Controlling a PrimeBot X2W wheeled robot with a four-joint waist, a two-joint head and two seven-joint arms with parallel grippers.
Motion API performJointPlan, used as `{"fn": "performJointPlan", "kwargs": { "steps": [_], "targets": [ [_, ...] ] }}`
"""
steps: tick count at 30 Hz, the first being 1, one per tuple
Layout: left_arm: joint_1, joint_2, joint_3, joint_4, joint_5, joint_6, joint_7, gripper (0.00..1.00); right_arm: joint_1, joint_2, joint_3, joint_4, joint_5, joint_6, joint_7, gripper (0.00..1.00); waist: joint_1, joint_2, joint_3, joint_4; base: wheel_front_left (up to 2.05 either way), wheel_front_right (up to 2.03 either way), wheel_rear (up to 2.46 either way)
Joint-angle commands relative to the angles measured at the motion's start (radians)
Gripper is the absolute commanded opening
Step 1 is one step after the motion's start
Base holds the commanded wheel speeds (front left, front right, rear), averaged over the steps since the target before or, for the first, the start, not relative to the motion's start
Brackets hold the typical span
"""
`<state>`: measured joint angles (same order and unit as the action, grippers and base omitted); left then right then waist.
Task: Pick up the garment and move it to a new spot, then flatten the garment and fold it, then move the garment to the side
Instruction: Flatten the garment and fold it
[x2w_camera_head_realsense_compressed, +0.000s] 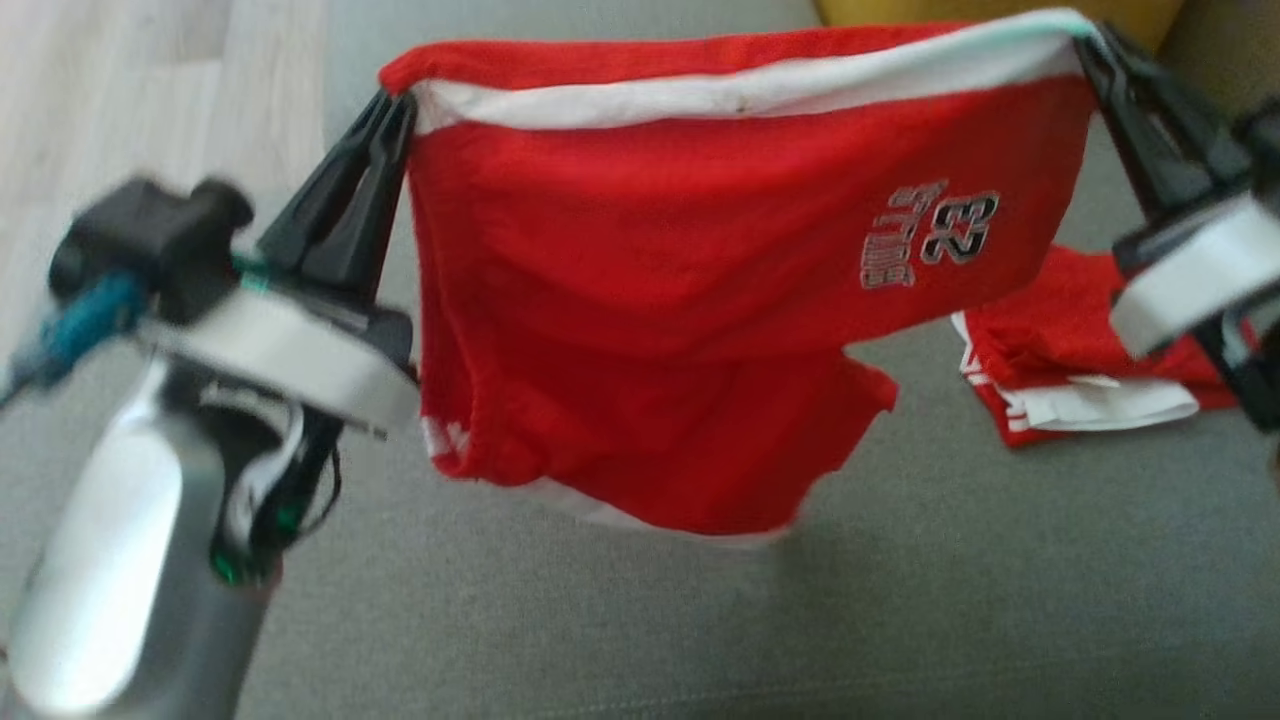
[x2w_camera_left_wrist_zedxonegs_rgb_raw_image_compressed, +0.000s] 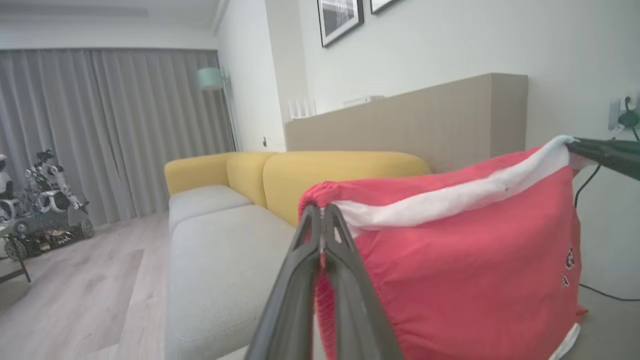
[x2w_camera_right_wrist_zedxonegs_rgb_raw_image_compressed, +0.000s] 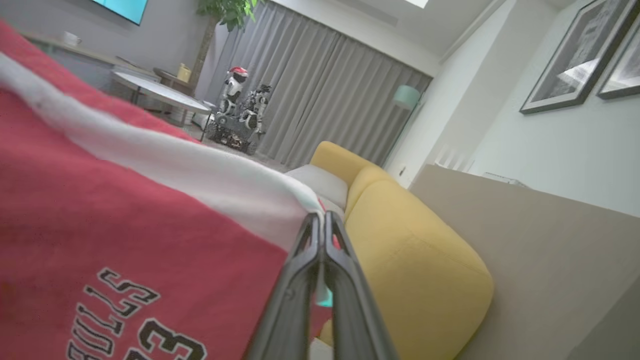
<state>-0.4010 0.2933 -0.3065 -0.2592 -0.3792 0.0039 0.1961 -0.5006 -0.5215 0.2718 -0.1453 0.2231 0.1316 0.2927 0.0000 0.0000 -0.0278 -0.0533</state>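
Note:
A red garment (x2w_camera_head_realsense_compressed: 680, 290) with a white band and a black-and-white "23" print hangs stretched in the air above the grey sofa seat (x2w_camera_head_realsense_compressed: 900, 600). My left gripper (x2w_camera_head_realsense_compressed: 400, 105) is shut on its upper left corner, and my right gripper (x2w_camera_head_realsense_compressed: 1085, 40) is shut on its upper right corner. In the left wrist view the closed fingers (x2w_camera_left_wrist_zedxonegs_rgb_raw_image_compressed: 322, 220) pinch the red cloth (x2w_camera_left_wrist_zedxonegs_rgb_raw_image_compressed: 465, 270), with the other arm's dark fingertip at the far corner. The right wrist view shows its gripper (x2w_camera_right_wrist_zedxonegs_rgb_raw_image_compressed: 320, 220) pinching the white band of the garment (x2w_camera_right_wrist_zedxonegs_rgb_raw_image_compressed: 125, 215).
A second red and white garment (x2w_camera_head_realsense_compressed: 1080, 360) lies folded on the seat at the right. Yellow sofa backrests (x2w_camera_left_wrist_zedxonegs_rgb_raw_image_compressed: 340, 175) rise behind the seat. Pale wood floor (x2w_camera_head_realsense_compressed: 130, 120) lies to the left. Small robots (x2w_camera_left_wrist_zedxonegs_rgb_raw_image_compressed: 45, 200) stand by grey curtains.

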Motion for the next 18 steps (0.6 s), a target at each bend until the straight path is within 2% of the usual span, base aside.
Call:
{"fn": "performJointPlan", "kwargs": {
  "steps": [1, 5, 8, 13, 18],
  "targets": [
    [-0.101, 0.033, 0.045, -0.008, -0.008, -0.010, 0.009, 0.00, -0.073, -0.026, 0.012, -0.015, 0.013, -0.001, 0.009, 0.00, 0.0000, 0.0000, 0.049, 0.001, 0.00, 0.00, 0.00],
    [-0.289, 0.048, 0.056, 0.149, -0.005, -0.053, 0.009, 0.00, -0.271, -0.032, 0.081, 0.079, 0.052, -0.001, 0.009, 0.00, 0.0000, 0.0000, 0.193, -0.001, 0.00, 0.00, 0.00],
    [-0.470, 0.056, 0.075, 0.313, 0.016, -0.070, -0.039, 0.00, -0.465, -0.003, 0.136, 0.203, 0.060, -0.001, -0.023, 0.00, 0.0000, 0.0000, 0.293, -0.007, 0.00, 0.00, 0.00],
    [-0.755, 0.046, 0.083, 0.589, 0.069, -0.077, -0.168, 0.00, -0.763, 0.090, 0.157, 0.482, 0.011, -0.001, -0.148, 0.00, 0.0000, 0.0000, 0.403, -0.010, 0.00, 0.00, 0.00],
    [-0.921, 0.013, 0.072, 0.809, 0.097, -0.080, -0.310, 0.00, -0.913, 0.196, 0.129, 0.713, -0.070, -0.001, -0.310, 0.00, 0.0000, 0.0000, 0.450, 0.004, 0.00, 0.00, 0.00]
  ]
}}
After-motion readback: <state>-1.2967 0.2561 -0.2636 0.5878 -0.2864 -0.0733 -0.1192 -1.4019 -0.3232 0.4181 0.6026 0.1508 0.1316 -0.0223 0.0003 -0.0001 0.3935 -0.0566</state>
